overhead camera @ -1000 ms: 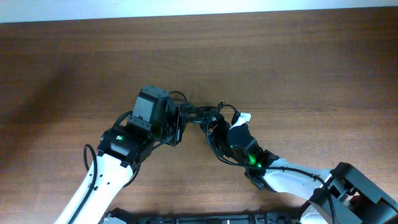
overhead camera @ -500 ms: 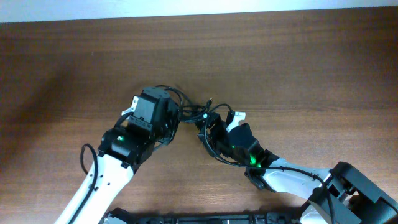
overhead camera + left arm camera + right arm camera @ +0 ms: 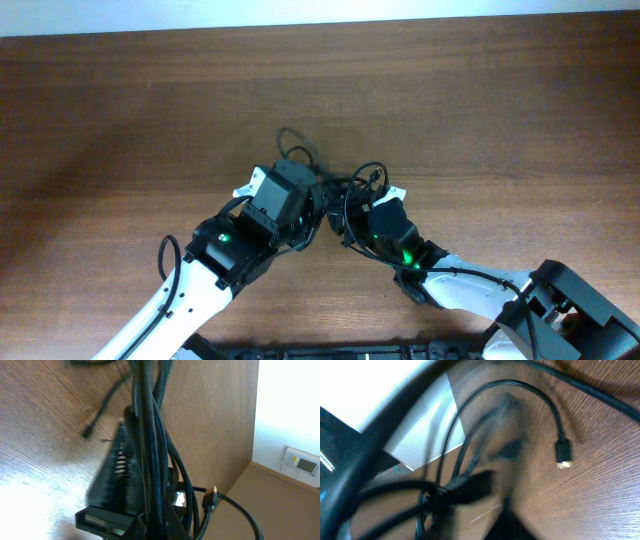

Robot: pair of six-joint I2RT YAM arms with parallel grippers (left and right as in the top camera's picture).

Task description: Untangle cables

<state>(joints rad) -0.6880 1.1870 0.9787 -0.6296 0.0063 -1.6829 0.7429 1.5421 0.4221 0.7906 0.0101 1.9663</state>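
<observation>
The cables (image 3: 340, 183) are thin black cords tangled into one small bundle at the table's middle, with a loop (image 3: 293, 142) reaching toward the far side. My left gripper (image 3: 320, 196) is shut on the bundle from the left. In the left wrist view the cables (image 3: 150, 450) run straight out of its jaws, with a gold-tipped plug (image 3: 210, 495) hanging to the right. My right gripper (image 3: 352, 207) meets the bundle from the right and is shut. In the blurred right wrist view, knotted cables (image 3: 445, 492) sit at its jaws and one plug (image 3: 563, 455) hangs above the wood.
The brown wooden table (image 3: 500, 110) ends at a pale wall along the far edge (image 3: 320, 12). The left arm's white forearm (image 3: 185, 300) and the right arm's forearm (image 3: 470, 290) come in from the near edge, and their heads almost touch.
My left gripper has carried the bundle to the right, close up against the right gripper. A cable loop now sticks out toward the far side. The right gripper has gone from open to shut.
</observation>
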